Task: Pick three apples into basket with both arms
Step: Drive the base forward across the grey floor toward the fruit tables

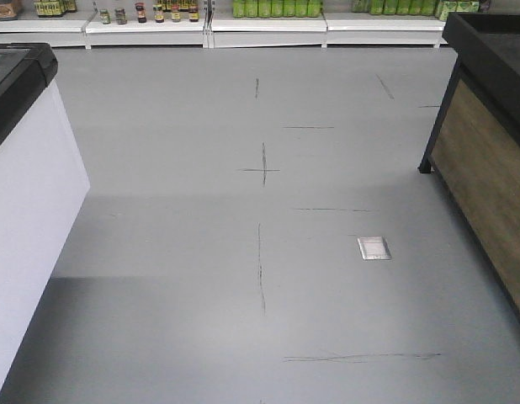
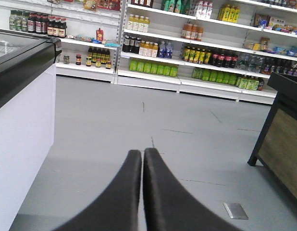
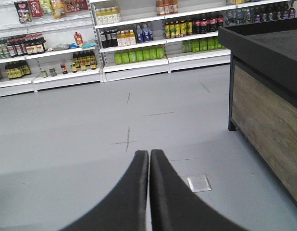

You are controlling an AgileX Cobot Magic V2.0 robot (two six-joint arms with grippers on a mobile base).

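Two wrist views show left gripper (image 2: pixel 142 154), right gripper (image 3: pixel 149 154) pinched together.

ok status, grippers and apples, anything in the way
Shut and empty: left gripper, right gripper. No apples, no basket in any view. Ahead: white freezer cabinet at left, wooden stand at right, grey floor between.

A shop: shelves (image 2: pixel 196 53) stocked with bottled drinks (image 2: pixel 153 67).
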